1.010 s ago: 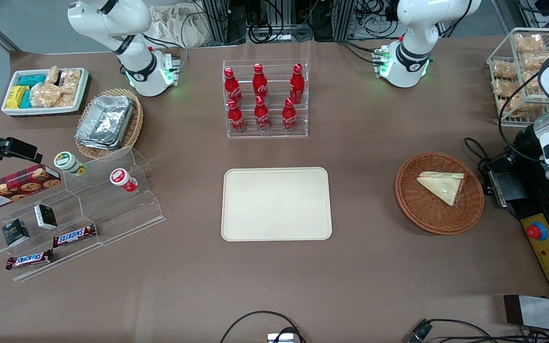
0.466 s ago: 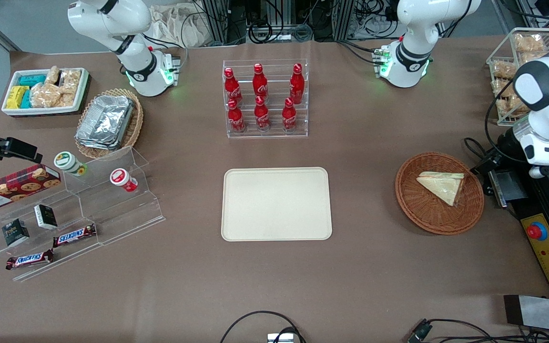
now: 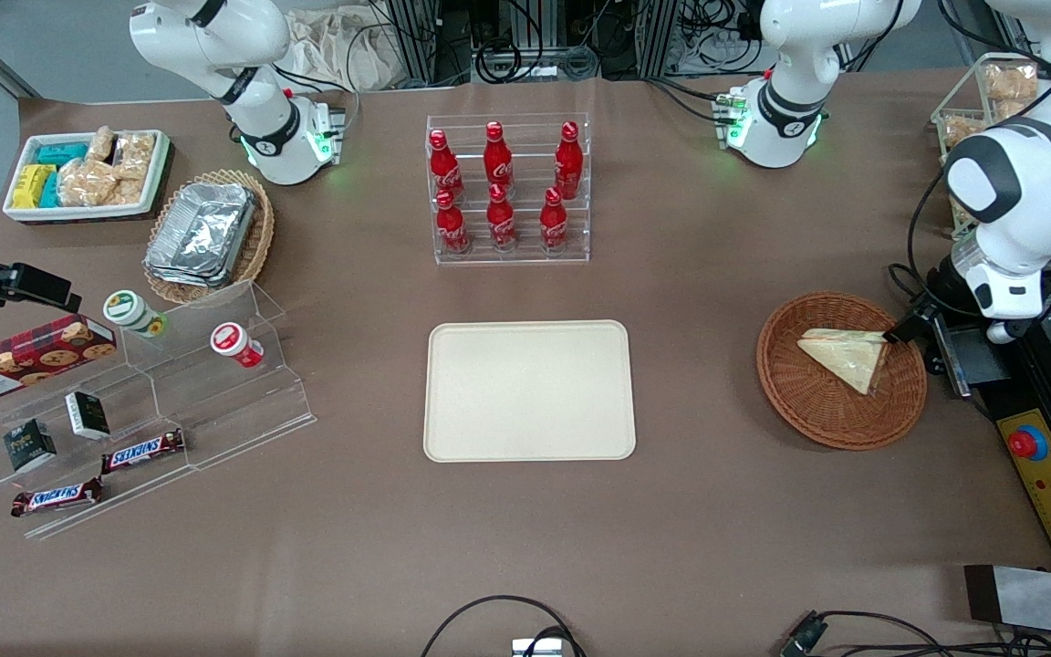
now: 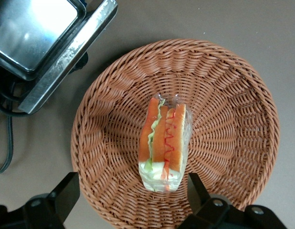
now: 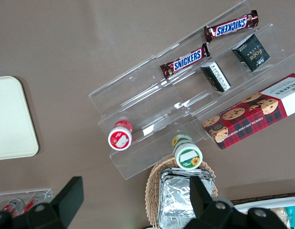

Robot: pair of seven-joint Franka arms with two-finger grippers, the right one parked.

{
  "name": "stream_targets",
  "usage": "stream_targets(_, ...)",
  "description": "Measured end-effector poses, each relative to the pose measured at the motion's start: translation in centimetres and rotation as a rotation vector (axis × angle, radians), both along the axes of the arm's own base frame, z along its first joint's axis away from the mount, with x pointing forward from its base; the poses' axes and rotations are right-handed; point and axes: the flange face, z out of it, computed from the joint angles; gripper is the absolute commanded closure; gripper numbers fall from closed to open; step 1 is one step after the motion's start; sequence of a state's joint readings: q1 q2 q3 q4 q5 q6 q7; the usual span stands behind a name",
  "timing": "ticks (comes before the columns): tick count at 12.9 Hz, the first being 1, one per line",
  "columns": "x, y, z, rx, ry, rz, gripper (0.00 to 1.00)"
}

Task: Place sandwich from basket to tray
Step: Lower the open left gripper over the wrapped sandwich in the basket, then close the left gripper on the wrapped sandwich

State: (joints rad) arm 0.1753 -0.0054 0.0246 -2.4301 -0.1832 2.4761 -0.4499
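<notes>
Sandwich lies in the round basket at the frame's right, its tip pointing down toward the camera. My fingers hang wide apart above it, holding nothing. The tray sits centre-frame, well apart.

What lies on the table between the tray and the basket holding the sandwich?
Nothing: the front view shows bare brown tabletop between tray and basket. The open gripper hovers above the sandwich.

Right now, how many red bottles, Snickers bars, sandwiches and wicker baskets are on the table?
Red bottles: 6
Snickers bars: 2
Sandwich: 1
Wicker baskets: 2
Total: 11
The gripper hovers open over that sandwich.
</notes>
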Motion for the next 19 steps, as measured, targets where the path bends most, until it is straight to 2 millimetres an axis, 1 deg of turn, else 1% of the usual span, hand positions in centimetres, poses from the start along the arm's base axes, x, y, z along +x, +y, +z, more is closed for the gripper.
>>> stream_targets(5,0.7,-1.7,-0.9,-0.021,-0.023,0.007,0.00)
stream_targets(8,0.9,-1.8,-1.6,-0.018,-0.030,0.010,0.00)
stream_targets(14,1.6,-2.7,-4.3,-0.008,-0.049,0.015,0.00)
stream_targets(17,1.8,-3.4,-5.3,-0.001,-0.057,0.005,0.00)
stream_targets(18,1.8,-3.6,-5.5,-0.001,-0.056,0.002,0.10)
stream_targets(19,1.8,-3.7,-5.7,0.000,-0.056,0.000,0.28)
